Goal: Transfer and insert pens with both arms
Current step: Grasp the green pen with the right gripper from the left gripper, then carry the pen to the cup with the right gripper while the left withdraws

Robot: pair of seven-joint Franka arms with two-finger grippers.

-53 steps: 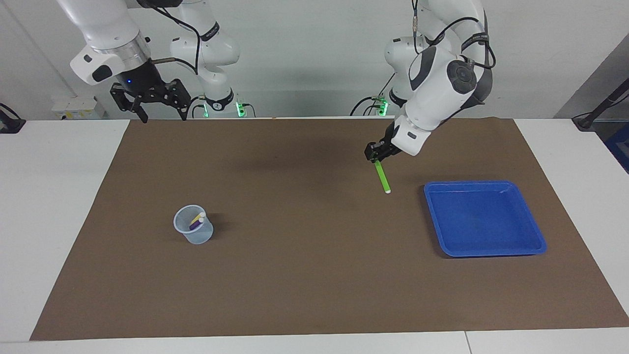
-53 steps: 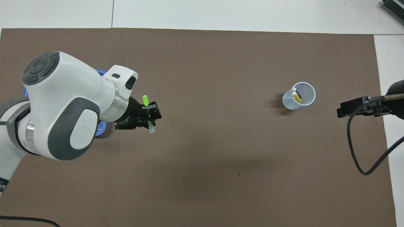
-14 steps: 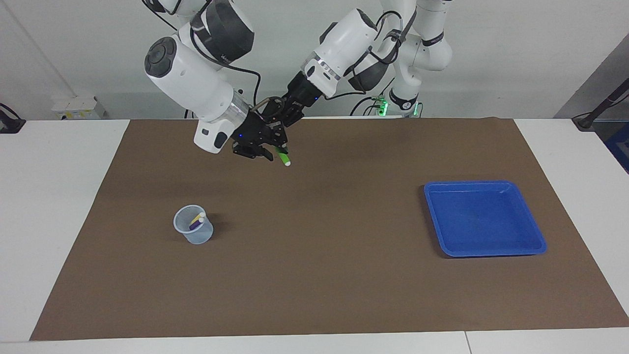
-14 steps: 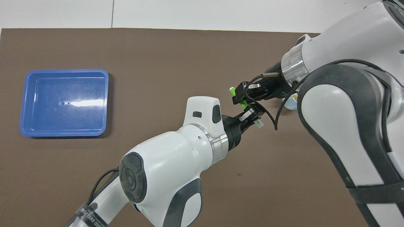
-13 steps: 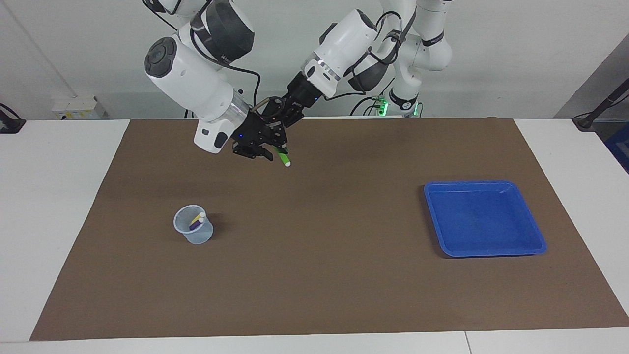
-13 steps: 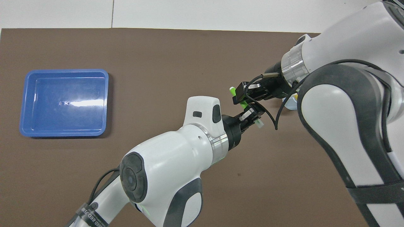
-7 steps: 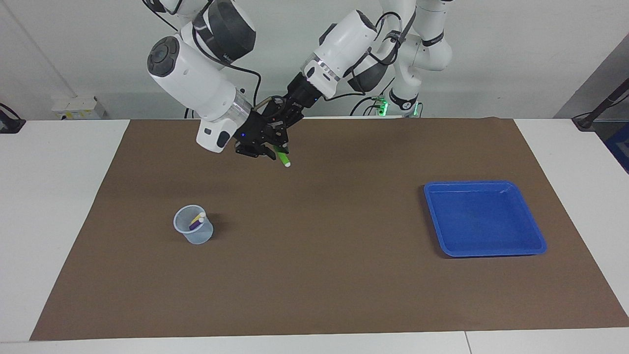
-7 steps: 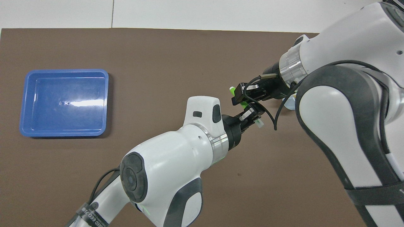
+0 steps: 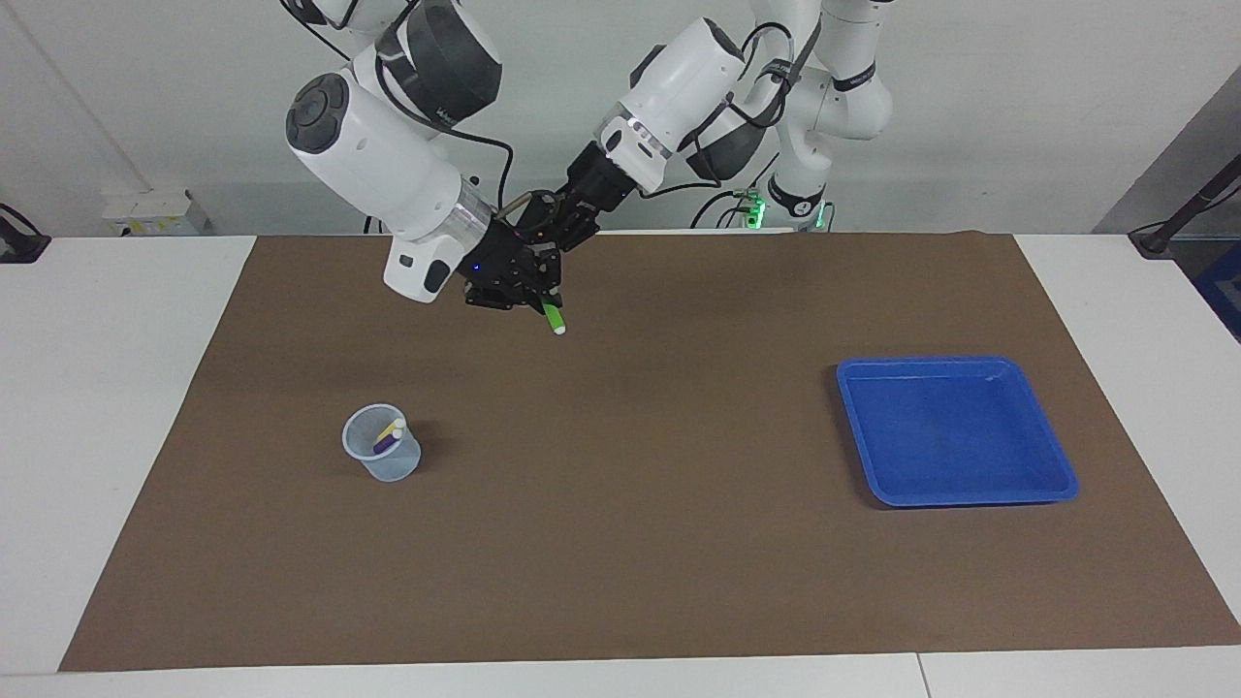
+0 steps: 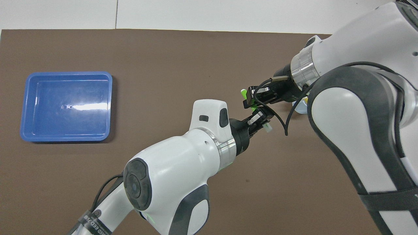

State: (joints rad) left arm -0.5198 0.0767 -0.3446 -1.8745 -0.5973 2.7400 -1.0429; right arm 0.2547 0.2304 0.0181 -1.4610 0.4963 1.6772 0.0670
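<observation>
Green marker pen [image 9: 552, 316], slim, bright and white-tipped, hung in the air over the brown mat [image 9: 620, 543] near the robots' edge, tip slanting downward. In the facing view, both black two-finger grippers met at it. The right gripper [image 9: 536, 288], on its large white jointed arm, had its jaws clamped on the pen's lower half. The left gripper [image 9: 565, 229] reached in from the other arm and had its jaws closed on the pen's upper end. A small translucent plastic cup [image 9: 382, 456] stood on the mat farther from the robots, toward the right arm's end of the table, with a yellow pen [image 9: 392, 428] and a purple pen [image 9: 385, 443] leaning inside it. A shallow blue plastic tray [image 9: 955, 430] sat toward the left arm's end.

In the overhead view, the green marker pen [image 10: 244, 93] showed between the two grippers, its white-tipped end sticking out past the right gripper [image 10: 249, 99]. The left gripper [image 10: 261, 120] pinched the pen's other end. The right arm hid nearly all of the cup. The blue tray [image 10: 66, 106] lay well apart from both grippers on the brown mat [image 10: 163, 58].
</observation>
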